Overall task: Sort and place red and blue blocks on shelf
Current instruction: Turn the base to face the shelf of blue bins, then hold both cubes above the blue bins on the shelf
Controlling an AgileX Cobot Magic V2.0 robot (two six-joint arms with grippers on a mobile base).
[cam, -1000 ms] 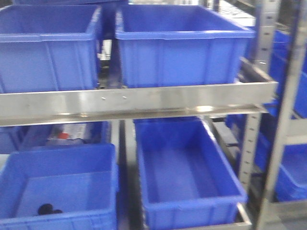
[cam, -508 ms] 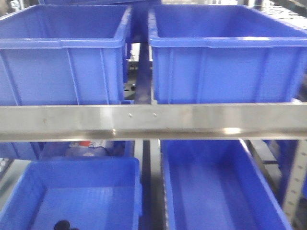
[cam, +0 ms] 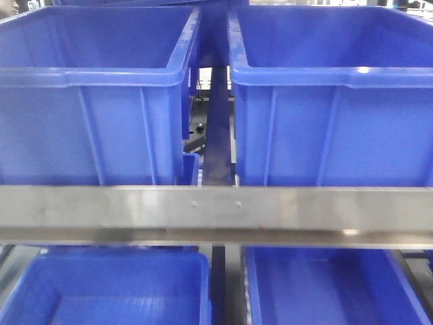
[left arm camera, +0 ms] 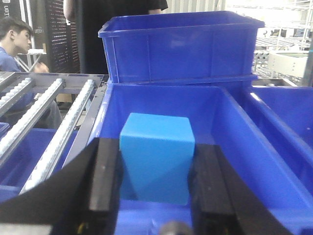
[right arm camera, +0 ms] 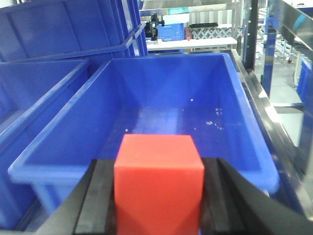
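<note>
The shelf (cam: 101, 211) is seen mainly by its steel front rail (cam: 325, 215), which crosses the front view. Directly above the rail two large blue bins (cam: 95, 122) stand side by side, and directly below it two more are set. No block or claw is shown in that view, so it cannot be told whether each arm works above or below the rail.

The left claw (left arm camera: 155, 176) is closed on the blue block (left arm camera: 156, 152), which is held between two black pads over an open bin (left arm camera: 234, 132), with the shelf's roller tracks (left arm camera: 54, 127) alongside. The right claw (right arm camera: 159, 196) is likewise clamped on the red block (right arm camera: 159, 171), which is held just short of the near rim of a second open bin (right arm camera: 186, 98).

Both cubes are judged light, stiff and matte, so they are unlikely to slip or be crushed. Flat opposite faces are gripped, which seems the proper hold.
</note>
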